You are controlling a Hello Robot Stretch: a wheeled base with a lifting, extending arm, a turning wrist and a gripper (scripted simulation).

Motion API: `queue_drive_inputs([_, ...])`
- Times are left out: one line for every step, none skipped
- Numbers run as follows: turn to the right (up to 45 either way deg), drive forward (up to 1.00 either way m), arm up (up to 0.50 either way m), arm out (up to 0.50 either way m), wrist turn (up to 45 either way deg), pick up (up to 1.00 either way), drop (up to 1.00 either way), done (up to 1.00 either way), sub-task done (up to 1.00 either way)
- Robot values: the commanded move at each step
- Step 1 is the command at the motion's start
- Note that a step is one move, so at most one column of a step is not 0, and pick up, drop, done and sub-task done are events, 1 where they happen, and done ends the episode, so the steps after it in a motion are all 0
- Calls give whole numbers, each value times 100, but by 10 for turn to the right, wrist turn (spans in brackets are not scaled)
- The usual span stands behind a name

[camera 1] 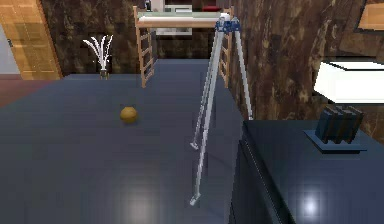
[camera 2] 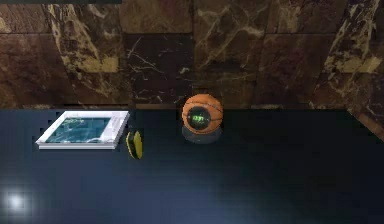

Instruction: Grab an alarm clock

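A round orange alarm clock [camera 2: 201, 118] with a dark face and a green glow stands on a dark tabletop [camera 2: 250, 180], close to the brown marble wall [camera 2: 200, 50] behind it. It sits upright, a little right of the arm side view's middle. To its left lies a small yellow and black thing [camera 2: 134, 145].
A white-framed flat panel [camera 2: 85, 129] lies on the tabletop's left. In the forward view a silver tripod [camera 1: 212, 100] stands mid-floor beside a dark dresser [camera 1: 300, 170] bearing a white lamp shade [camera 1: 350, 80] and a dark boxy item [camera 1: 338, 125]. An orange-brown ball [camera 1: 129, 114] lies on the floor; a wooden loft frame [camera 1: 147, 45] and a vase [camera 1: 103, 70] stand farther back.
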Motion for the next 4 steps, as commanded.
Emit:
queue_drive_inputs([0, 0, 50, 0, 0, 0, 0, 0, 0])
queue_drive_inputs([0, 0, 38, 0, 0, 0, 0, 0, 0])
queue_drive_inputs([0, 0, 0, 22, 0, 0, 0, 0, 0])
queue_drive_inputs([0, 0, 0, 0, 450, 0, 0, 0, 0])
